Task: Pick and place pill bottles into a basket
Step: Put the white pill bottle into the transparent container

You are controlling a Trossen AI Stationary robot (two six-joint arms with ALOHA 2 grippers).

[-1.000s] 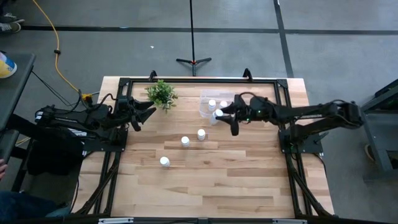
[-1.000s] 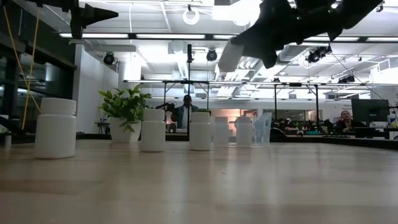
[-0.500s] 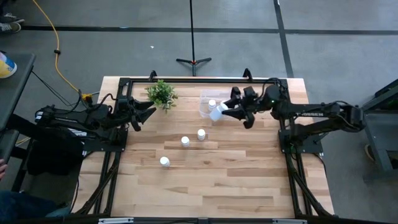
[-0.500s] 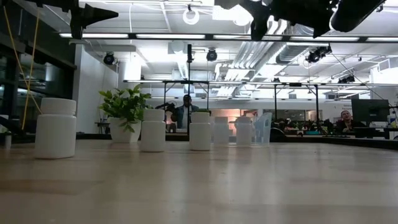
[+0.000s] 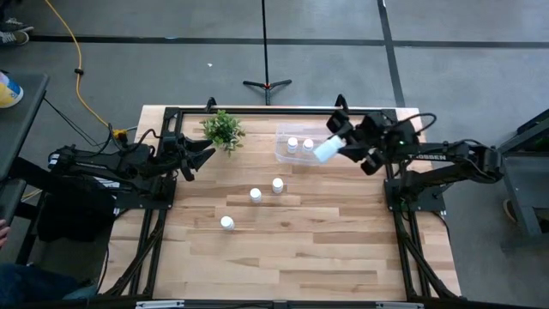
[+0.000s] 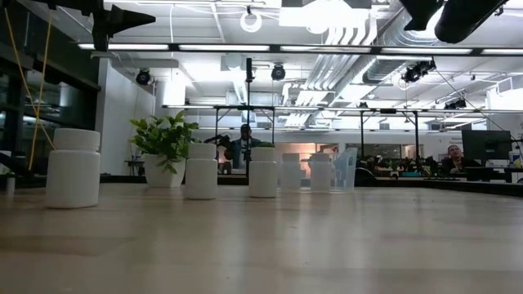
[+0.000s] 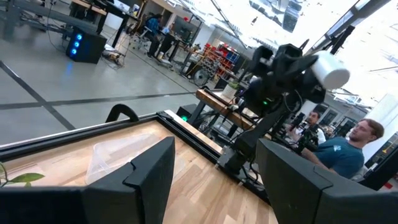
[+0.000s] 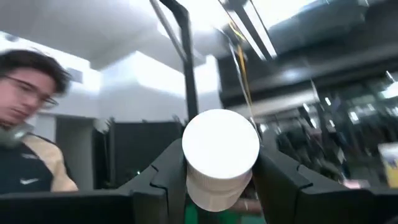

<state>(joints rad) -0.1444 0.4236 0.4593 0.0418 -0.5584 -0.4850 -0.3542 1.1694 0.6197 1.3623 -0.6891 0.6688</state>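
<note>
My right gripper (image 5: 334, 147) is shut on a white pill bottle (image 5: 327, 151), held high over the right end of the clear basket (image 5: 283, 153) at the table's far side. In the right wrist view the pill bottle (image 8: 221, 149) fills the gap between the fingers. Two more bottles (image 5: 292, 143) (image 5: 308, 144) stand inside the basket. Three bottles (image 5: 277, 184) (image 5: 256, 195) (image 5: 226, 223) stand upright on the table. My left gripper (image 5: 204, 156) waits open and level at the table's left side, holding nothing. My right gripper pinches the pill bottle by its round side wall (image 8: 191, 177) between its two fingers, lying along the bottle. The fingers slant upward, coming from the table's right side. The bottle is lifted clear and tilted, one flat round end (image 8: 221, 144) facing the wrist camera.
A small green potted plant (image 5: 223, 129) stands at the far left, beside the basket. A black frame (image 5: 257, 112) runs along the table's far and side edges. Bare wood (image 5: 292, 257) spreads toward the near edge. A person (image 8: 28, 143) shows in the room beyond.
My right gripper has risen and tipped its fingers upward, drawing back toward the table's right edge. The pill bottle stayed between its fingers and went up with it, from low over the basket to high above its right end, turning with the hand.
</note>
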